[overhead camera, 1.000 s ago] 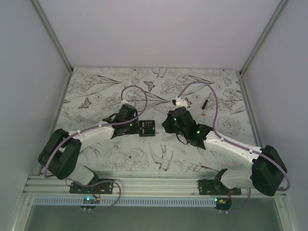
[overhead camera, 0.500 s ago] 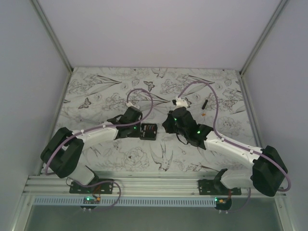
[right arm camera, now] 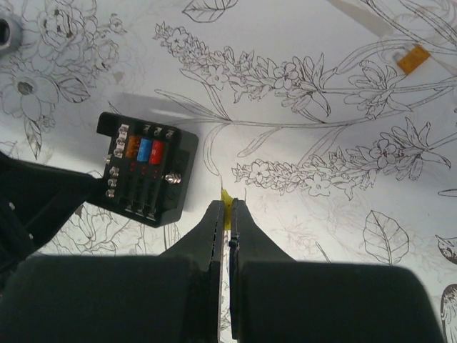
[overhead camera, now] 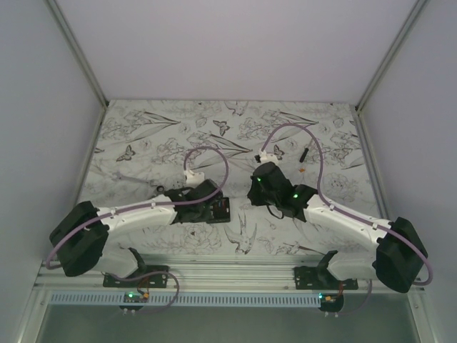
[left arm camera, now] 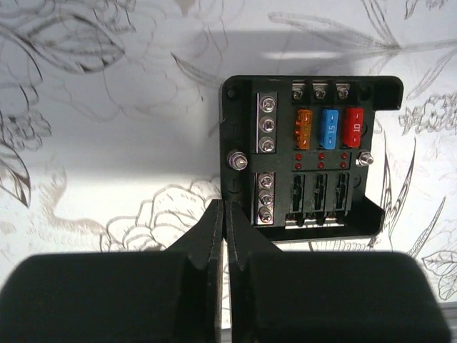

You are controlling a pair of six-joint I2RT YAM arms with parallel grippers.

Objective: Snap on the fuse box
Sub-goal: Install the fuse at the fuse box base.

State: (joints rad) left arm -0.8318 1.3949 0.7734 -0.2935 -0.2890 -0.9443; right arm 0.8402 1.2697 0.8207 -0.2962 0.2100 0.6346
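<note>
The fuse box (left arm camera: 307,153) is a black squarish box with orange, blue and red fuses on its face, lying flat on the flower-patterned table. My left gripper (left arm camera: 225,209) is shut with nothing between its fingers, its tips against the box's near left corner. From above, the left gripper (overhead camera: 206,203) covers part of the fuse box (overhead camera: 223,209). The right wrist view shows the fuse box (right arm camera: 146,168) to the left of my right gripper (right arm camera: 228,207), which is shut on a small yellow bit (right arm camera: 226,198) above the table. The right gripper (overhead camera: 255,194) hangs right of the box.
A thin black stick-like piece (overhead camera: 305,153) and a tiny orange bit (overhead camera: 303,170) lie at the back right. The orange bit (right arm camera: 413,58) also shows at the right wrist view's upper right. Grey walls and metal posts close the table in.
My left gripper has closed and swung nearer, onto the fuse box's left side. The box has slid a little toward the near edge. The right arm has barely moved.
</note>
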